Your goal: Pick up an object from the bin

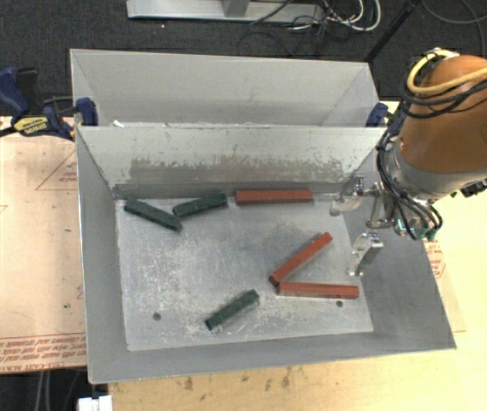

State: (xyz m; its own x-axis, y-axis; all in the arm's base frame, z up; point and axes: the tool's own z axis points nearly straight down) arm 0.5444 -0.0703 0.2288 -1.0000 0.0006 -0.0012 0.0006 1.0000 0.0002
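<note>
My gripper (353, 231) hangs at the right side of the bin, open, with nothing between its fingers. One fingertip (359, 262) is just above the right end of a red bar (317, 290) that lies flat near the front right. The other fingertip (342, 201) is near the back wall. A second red bar (300, 258) lies slantwise left of the gripper, and its lower end meets the left end of the flat bar in a V.
A third red bar (273, 197) lies along the back wall. Two dark green bars (198, 205) (152, 214) sit at the back left, and another green bar (232, 310) lies near the front middle. The arm with its orange cover enters from the right.
</note>
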